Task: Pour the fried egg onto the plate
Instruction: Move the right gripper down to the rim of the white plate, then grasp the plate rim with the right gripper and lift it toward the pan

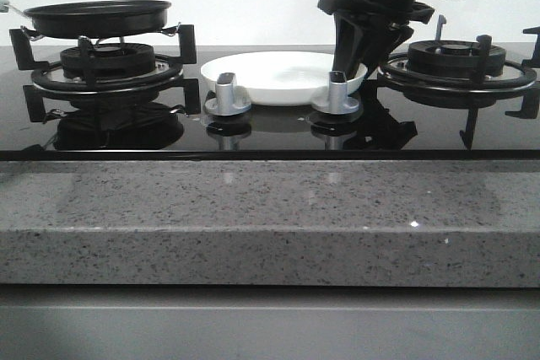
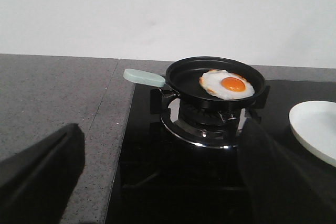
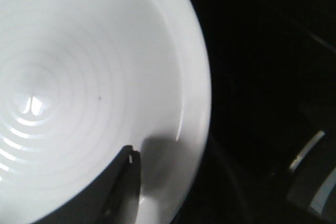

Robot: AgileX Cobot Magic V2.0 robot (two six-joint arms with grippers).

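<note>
A glossy black glass tabletop (image 1: 270,137) is lying before a white wall; the right pincer (image 1: 354,61) is part open at the round white plate's (image 1: 278,77) rim, the left pincer (image 2: 157,182) gaping, released.

The fried egg (image 2: 227,84), white with an orange yolk, lies flat in the black pan (image 2: 185,78). The glossy white plate (image 1: 278,76) sits empty between the burners.

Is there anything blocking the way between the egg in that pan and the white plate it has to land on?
Nothing visible lies between them. The fried egg sits in the black pan on the left burner; the plate is beside it, though the right gripper reaches down at the plate's far edge.
</note>
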